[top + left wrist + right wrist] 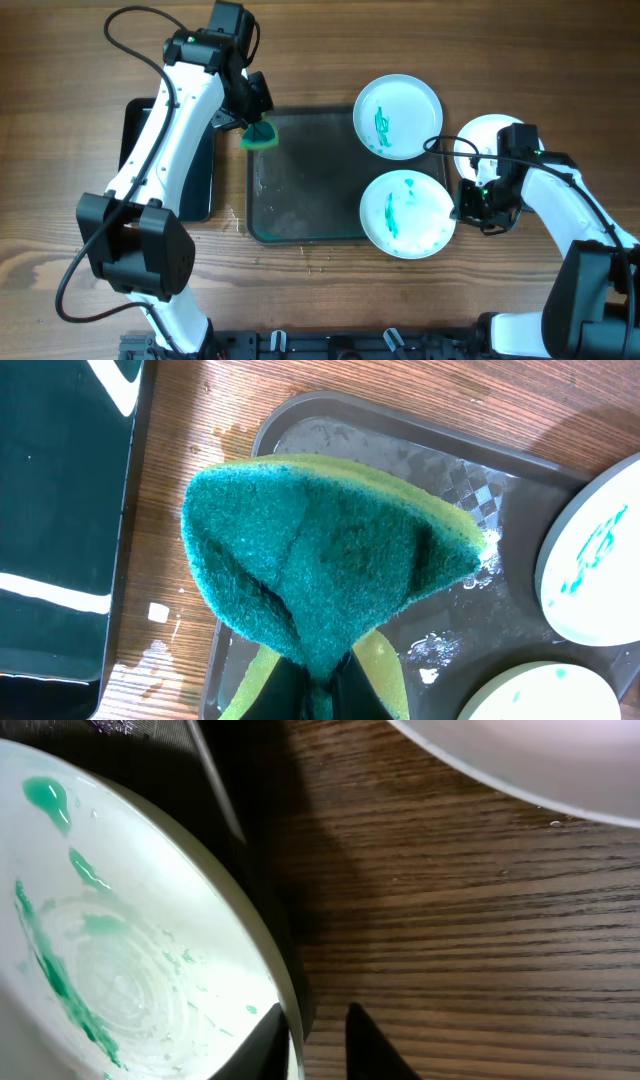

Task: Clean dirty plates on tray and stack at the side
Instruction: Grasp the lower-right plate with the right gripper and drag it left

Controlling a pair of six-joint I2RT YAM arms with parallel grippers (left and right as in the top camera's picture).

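Wood-grain table (330, 300), grey tray (300, 190), left claw (322, 695) pinching sponge (320, 550), right claw (320, 1045) grip unclear

The brown wooden table (330, 290) carries the dark grey tray (300, 200) at its middle, a smaller black tray (195, 195) just left of it, and a plain white plate (485, 130) at right.

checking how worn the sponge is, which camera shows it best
The left wrist view: the sponge fills the frame, its green scouring face folded and yellow edge clear. Overhead shows it only as a small green wedge by a corner of the tray. The right wrist view misses it.
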